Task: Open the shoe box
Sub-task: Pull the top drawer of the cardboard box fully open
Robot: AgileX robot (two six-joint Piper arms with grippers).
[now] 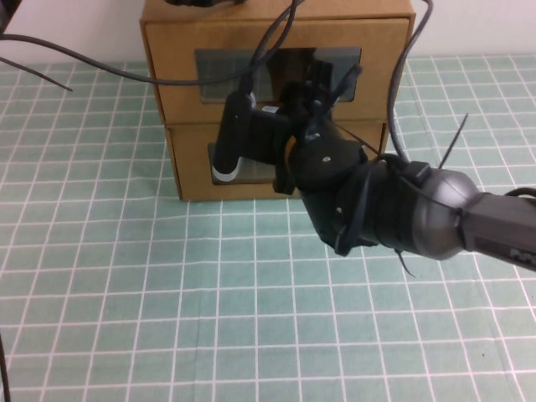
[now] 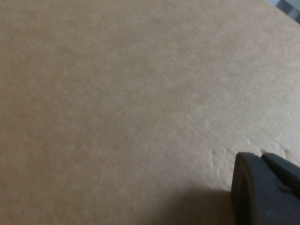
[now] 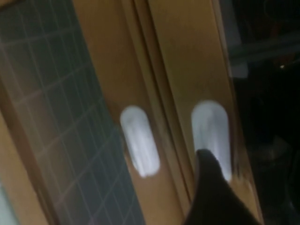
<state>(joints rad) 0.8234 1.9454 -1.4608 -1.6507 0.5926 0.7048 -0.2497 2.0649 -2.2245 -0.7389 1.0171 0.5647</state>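
Observation:
Two brown cardboard shoe boxes stand stacked at the back of the table, the upper box point(image 1: 176, 50) on the lower box point(image 1: 188, 172), each with a dark window in its front. My right gripper point(image 1: 333, 77) is up against the upper box's front, by the right end of its window, with its fingers apart. In the right wrist view one dark finger point(image 3: 213, 187) lies over a white pull tab point(image 3: 212, 124), with a second white tab point(image 3: 139, 140) beside it. My left gripper's fingertip point(image 2: 267, 192) rests close to plain cardboard point(image 2: 117, 93).
A green mat with a white grid point(image 1: 126, 293) covers the table. Black cables point(image 1: 100, 65) run from the left across the box front to the right arm point(image 1: 435, 209). The arm's wrist camera point(image 1: 228, 142) hangs in front of the lower box.

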